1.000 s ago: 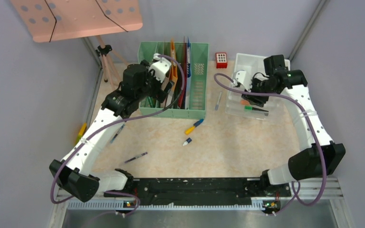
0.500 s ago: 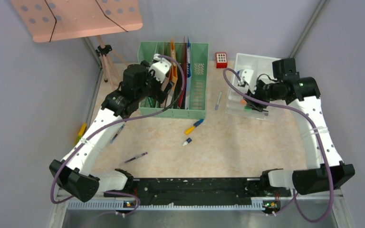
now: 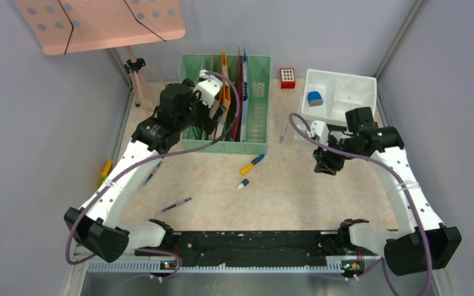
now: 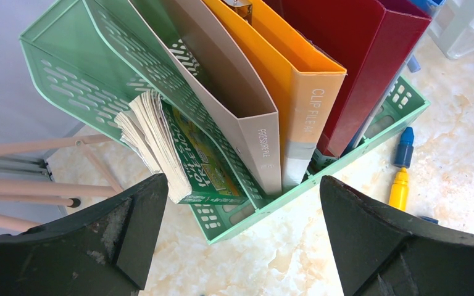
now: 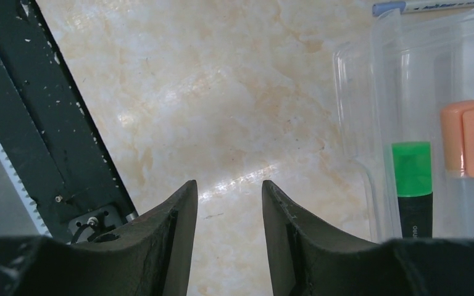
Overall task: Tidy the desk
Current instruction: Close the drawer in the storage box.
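left claw: the left gripper (image 4: 242, 182) stands wide, its fingers far apart with nothing between them
under the left claw: it hangs over the near end of the green file rack (image 4: 68, 68), above a curled stack of papers (image 4: 151, 139) that sits in an end slot
in the rack: a grey folder (image 4: 241, 111), an orange clip filer (image 4: 305, 92) and a red folder (image 4: 358, 55) stand side by side, leaning
off the rack's corner: a yellow-and-blue marker (image 4: 401, 176) lies on the marble
right claw: the right gripper (image 5: 227, 185) shows a narrow, empty gap and points down at bare tabletop
beside the right claw: a clear tray (image 5: 358, 123) holds a green-capped marker (image 5: 412, 179) and an orange-capped marker (image 5: 467, 139) next to each other
behind the tray: a white bin (image 3: 345, 92) has a blue block (image 3: 315, 97) in one compartment, and a small red box (image 3: 287, 78) stands to its left
the desk: the desk (image 3: 284, 197) spans the floor between the grey panels, with the rack at its back, the tray and bin at its back right, and a dark pen (image 3: 176, 205) loose near the front left
front edge: a black rail (image 3: 247, 240) runs along it, between the two arm bases
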Controlling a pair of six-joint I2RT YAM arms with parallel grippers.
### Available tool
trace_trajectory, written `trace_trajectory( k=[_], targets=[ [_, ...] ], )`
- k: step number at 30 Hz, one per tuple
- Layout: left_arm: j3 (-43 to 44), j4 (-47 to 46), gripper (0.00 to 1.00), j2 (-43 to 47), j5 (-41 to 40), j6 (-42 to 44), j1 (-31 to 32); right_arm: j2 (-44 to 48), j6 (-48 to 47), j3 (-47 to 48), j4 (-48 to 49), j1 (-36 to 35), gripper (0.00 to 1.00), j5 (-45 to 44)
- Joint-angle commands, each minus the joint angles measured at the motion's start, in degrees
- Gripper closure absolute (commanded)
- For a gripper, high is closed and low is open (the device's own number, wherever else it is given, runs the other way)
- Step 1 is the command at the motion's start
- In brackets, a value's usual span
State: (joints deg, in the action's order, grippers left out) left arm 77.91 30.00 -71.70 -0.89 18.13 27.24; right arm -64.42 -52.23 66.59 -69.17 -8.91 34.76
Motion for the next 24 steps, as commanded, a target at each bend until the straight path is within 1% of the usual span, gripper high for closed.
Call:
trace_trajectory(
  k=[1, 9, 24],
  targets=[
    [1.9, -2.2, 0.01, 1.7, 0.6, -0.3, -0.3, -0.6, 2.5, -0.7, 6.0, -0.8, 0.58, -0.4],
    [1.5, -2.4, 0.01, 1.9, 0.6, -0.2, -0.3, -3.9, 5.2, -0.7, 12.6, -0.8, 0.58, -7.3],
    [1.0, -2.8, 0.01, 1.8, 0.4, 0.0, -0.3, -5.6, 6.2, -0.6, 23.2, -0.8, 0.58, -15.0]
  ],
)
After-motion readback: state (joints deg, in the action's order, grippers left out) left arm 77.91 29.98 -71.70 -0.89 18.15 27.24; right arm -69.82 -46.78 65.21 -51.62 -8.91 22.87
